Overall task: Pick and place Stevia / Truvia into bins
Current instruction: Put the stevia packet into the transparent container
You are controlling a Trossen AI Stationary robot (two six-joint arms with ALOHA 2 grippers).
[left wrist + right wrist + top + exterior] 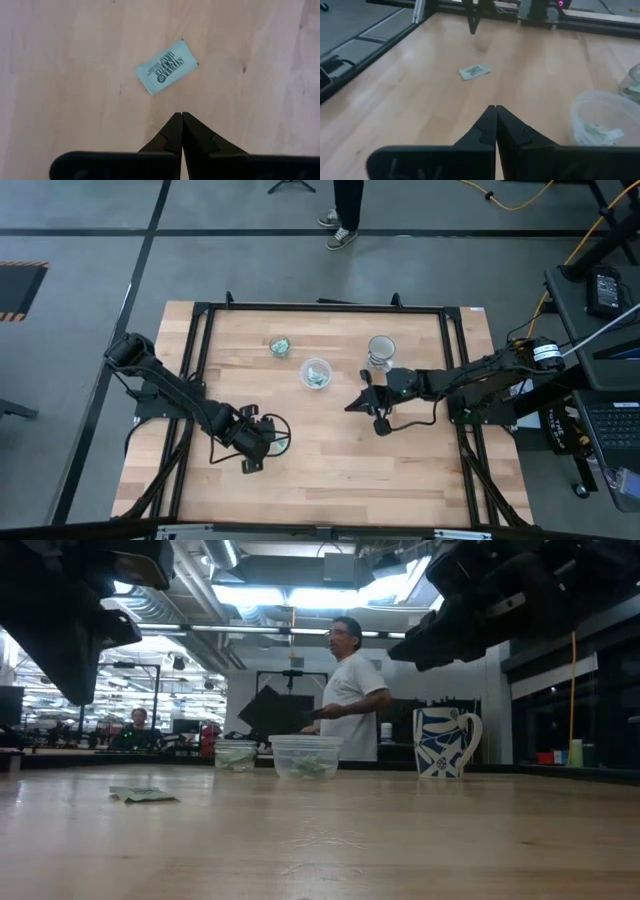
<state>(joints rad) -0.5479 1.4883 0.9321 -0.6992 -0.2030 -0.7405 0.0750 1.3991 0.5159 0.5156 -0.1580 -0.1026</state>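
One sachet (166, 67) lies on bare wood, clear of the closed, empty left hand (179, 116).

Your left wrist view lists: one pale green sachet (166, 67), lying flat and askew on the bare wooden table (60, 75), dark print facing up. Your left gripper (181, 116) sits just short of it, fingertips pressed together, not touching the sachet.
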